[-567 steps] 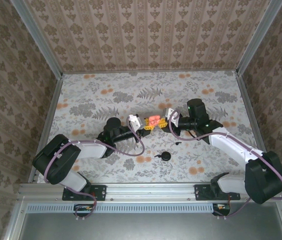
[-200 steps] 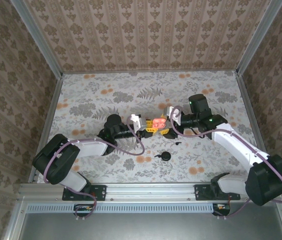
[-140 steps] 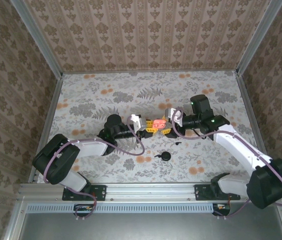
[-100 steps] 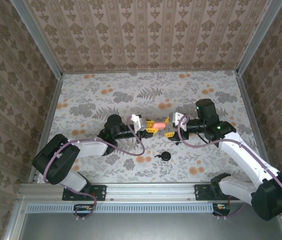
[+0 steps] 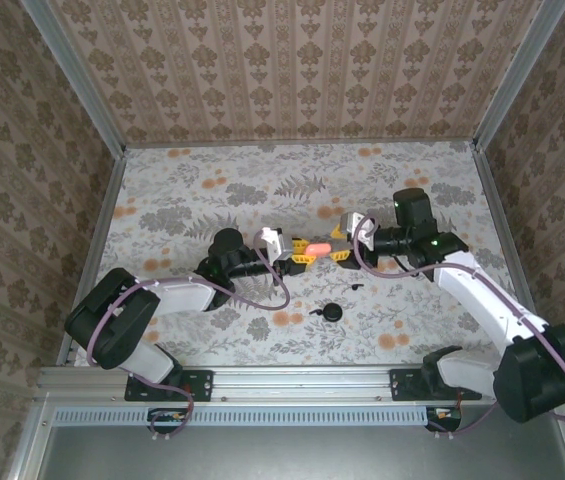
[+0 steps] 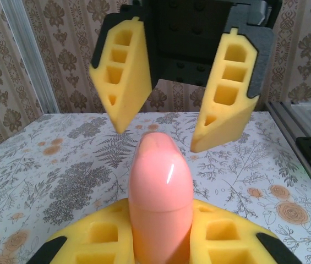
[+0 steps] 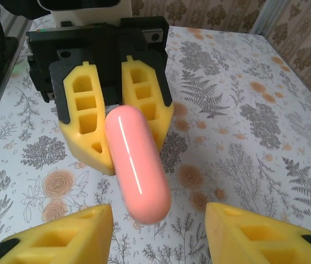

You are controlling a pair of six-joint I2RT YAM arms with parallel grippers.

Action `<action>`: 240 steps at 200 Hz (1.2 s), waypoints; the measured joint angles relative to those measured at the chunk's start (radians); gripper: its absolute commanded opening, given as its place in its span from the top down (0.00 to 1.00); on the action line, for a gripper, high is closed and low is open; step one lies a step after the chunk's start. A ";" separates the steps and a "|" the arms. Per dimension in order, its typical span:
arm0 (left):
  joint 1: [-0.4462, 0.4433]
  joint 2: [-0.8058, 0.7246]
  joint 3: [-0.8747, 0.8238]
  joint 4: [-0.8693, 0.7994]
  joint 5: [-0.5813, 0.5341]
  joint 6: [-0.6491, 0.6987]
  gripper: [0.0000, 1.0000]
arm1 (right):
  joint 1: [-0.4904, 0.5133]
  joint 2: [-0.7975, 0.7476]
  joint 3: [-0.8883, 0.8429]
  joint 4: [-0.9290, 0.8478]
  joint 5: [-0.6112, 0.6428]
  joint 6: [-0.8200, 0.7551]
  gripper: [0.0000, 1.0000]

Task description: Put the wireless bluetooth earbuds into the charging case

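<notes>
Two grippers face each other tip to tip at the centre of the top view. The left gripper (image 5: pixel 300 254) pinches the near end of a pink case (image 5: pixel 314 246) between its yellow pads. The case is closed, a smooth capsule sticking out past the fingertips. The right gripper (image 5: pixel 341 243), just right of it, has its jaws spread wide at the case's free end, both pads clear of it. Lower in the frame, a black item (image 5: pixel 332 312) lies on the flowered table (image 5: pixel 182 190), well apart from both grippers.
</notes>
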 measured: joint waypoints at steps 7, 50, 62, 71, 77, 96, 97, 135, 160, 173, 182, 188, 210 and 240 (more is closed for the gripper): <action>0.000 0.000 0.000 0.000 0.000 0.000 0.86 | 0.006 0.016 0.010 -0.002 -0.005 -0.008 0.52; 0.000 0.000 0.000 0.000 0.000 0.000 0.86 | 0.040 0.084 0.055 -0.026 -0.047 -0.046 0.55; 0.000 0.000 0.000 0.000 0.000 0.000 0.86 | 0.045 0.092 0.062 -0.037 -0.053 -0.054 0.56; 0.000 0.000 0.000 0.000 0.000 0.000 0.86 | 0.046 0.097 0.066 -0.040 -0.058 -0.061 0.56; 0.000 0.000 0.000 0.000 0.000 0.000 0.87 | 0.046 0.100 0.068 -0.045 -0.060 -0.065 0.56; 0.000 0.000 0.000 0.000 0.000 0.000 0.86 | 0.046 0.106 0.073 -0.063 -0.069 -0.076 0.58; 0.000 0.000 0.000 0.000 0.000 0.000 0.86 | 0.046 0.106 0.074 -0.063 -0.070 -0.075 0.58; 0.000 0.000 0.001 0.000 0.004 0.000 0.86 | 0.046 0.118 0.085 -0.083 -0.079 -0.095 0.62; 0.000 0.000 0.002 0.000 0.008 0.000 0.86 | 0.046 0.127 0.091 -0.089 -0.080 -0.101 0.66; 0.000 0.000 0.002 0.000 0.008 0.000 0.86 | 0.046 0.133 0.097 -0.093 -0.081 -0.107 0.70; 0.000 0.000 0.002 0.000 0.011 0.000 0.86 | 0.046 0.138 0.103 -0.101 -0.084 -0.117 0.72; 0.000 0.000 0.002 0.000 0.012 -0.001 0.86 | 0.046 0.141 0.108 -0.108 -0.087 -0.122 0.74; 0.001 0.000 0.002 0.000 0.019 -0.003 0.86 | 0.046 0.146 0.121 -0.135 -0.094 -0.139 0.76; 0.001 0.000 0.002 0.000 0.022 -0.004 0.78 | 0.045 0.149 0.128 -0.152 -0.094 -0.155 0.77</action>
